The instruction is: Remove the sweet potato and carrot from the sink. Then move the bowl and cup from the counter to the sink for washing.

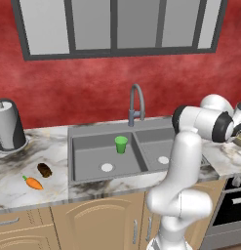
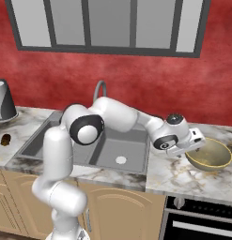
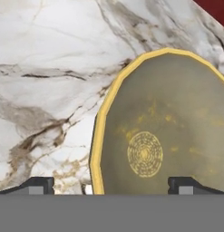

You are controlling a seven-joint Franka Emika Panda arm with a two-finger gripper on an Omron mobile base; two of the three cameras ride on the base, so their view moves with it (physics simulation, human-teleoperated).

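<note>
Bowl [image 3: 163, 131] sits on the bench [image 3: 45, 81] right of the sink [image 1: 88, 151], its near rim between the spread, empty fingers of the end effector [image 3: 111, 185]. Cup [image 1: 121, 144] stands in the left basin; carrot [image 1: 33, 183] and sweet potato [image 1: 44, 170] lie on the bench left of it.

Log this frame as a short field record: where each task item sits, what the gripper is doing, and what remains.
sweet potato: small dark brown lump on the marble counter, left of the grey double-basin sink
carrot: bright orange carrot on the counter, near the sweet potato
cup: small green tumbler upright in the left basin
bowl: wide olive-tan bowl on the counter, right of the sink
gripper: gripper open, fingertips straddling the bowl's yellowish rim
remaining: bowl not yet in sink
</note>
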